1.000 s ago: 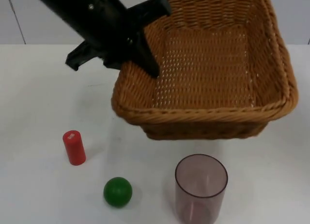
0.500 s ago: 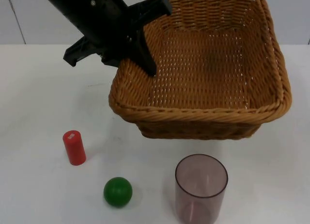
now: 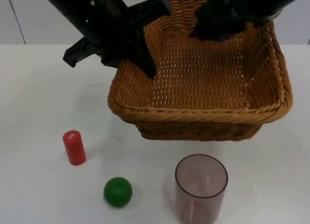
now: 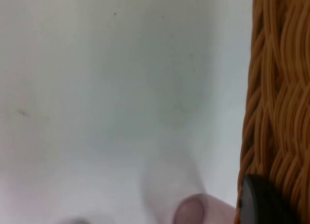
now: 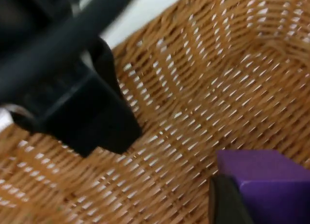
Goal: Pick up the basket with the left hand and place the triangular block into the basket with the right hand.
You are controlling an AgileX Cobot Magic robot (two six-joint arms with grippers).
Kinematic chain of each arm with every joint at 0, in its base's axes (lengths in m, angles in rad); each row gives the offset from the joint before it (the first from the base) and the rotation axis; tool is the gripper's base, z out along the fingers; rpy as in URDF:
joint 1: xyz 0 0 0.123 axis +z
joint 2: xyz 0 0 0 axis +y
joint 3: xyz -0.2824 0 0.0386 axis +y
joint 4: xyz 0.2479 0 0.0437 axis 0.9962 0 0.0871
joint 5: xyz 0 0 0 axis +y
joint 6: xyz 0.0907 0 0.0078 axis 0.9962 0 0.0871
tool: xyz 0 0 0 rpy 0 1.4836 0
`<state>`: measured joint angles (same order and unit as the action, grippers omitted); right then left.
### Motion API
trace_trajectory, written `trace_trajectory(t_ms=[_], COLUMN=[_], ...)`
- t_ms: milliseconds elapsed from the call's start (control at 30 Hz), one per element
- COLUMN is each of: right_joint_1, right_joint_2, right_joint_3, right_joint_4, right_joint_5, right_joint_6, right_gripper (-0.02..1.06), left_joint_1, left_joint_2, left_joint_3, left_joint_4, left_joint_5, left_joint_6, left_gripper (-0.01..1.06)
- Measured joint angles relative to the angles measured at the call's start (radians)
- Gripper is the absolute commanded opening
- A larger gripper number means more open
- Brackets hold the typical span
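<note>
My left gripper (image 3: 140, 44) is clamped on the left wall of the brown woven wicker basket (image 3: 203, 115), one finger inside the wall and one outside, holding the basket above the white table top (image 3: 38, 98). In the left wrist view I see the basket's braided rim (image 4: 278, 88) running beside the table surface, with a black fingertip (image 4: 261, 202) pressed against the wicker.

My right gripper (image 3: 218, 32) hangs over the far part of the basket's interior, above the woven floor and apart from the left gripper. It is closed on the purple triangular block (image 3: 220, 36), of which I see a small purple edge beneath the fingers in the top view. In the right wrist view the purple block (image 5: 264, 183) sits against a black fingertip (image 5: 227, 204), with the basket's weave (image 5: 193, 103) behind it and the left gripper's finger (image 5: 87, 112) reaching over the basket wall. I cannot tell whether the block touches the basket floor.

On the table in front of the basket stand a translucent smoky plastic cup (image 3: 201, 187), just below the basket's near wall, a green ball (image 3: 117, 191) to the cup's left, and a red cylinder block (image 3: 74, 147), upright, further left, well apart from the basket.
</note>
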<state>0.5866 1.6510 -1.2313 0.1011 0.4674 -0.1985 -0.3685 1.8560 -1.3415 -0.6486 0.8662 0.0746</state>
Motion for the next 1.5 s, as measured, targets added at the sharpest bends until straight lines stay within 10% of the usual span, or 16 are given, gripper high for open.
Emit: trace_trajectory(t_ms=[467, 600, 833, 1500], right_joint_1=[0.000, 0.000, 0.000, 0.000], right_joint_2=[0.099, 0.099, 0.099, -0.274], right_joint_3=[-0.002, -0.002, -0.002, -0.002], right_joint_4=[-0.030, -0.041, -0.043, -0.062], right_joint_5=[-0.014, -0.023, -0.043, -0.020], right_joint_6=[-0.049, -0.049, -0.052, 0.001], right_gripper=[0.03, 0.30, 1.06, 1.05], left_joint_1=[0.000, 0.000, 0.000, 0.000], left_joint_2=[0.002, 0.003, 0.003, 0.005], left_joint_3=[-0.002, -0.002, -0.002, -0.002], left_joint_4=[0.009, 0.011, 0.011, 0.011], left_joint_5=[-0.008, -0.008, -0.010, 0.011], left_joint_6=[-0.003, -0.003, -0.003, -0.003], left_gripper=[0.00, 0.00, 0.00, 0.00])
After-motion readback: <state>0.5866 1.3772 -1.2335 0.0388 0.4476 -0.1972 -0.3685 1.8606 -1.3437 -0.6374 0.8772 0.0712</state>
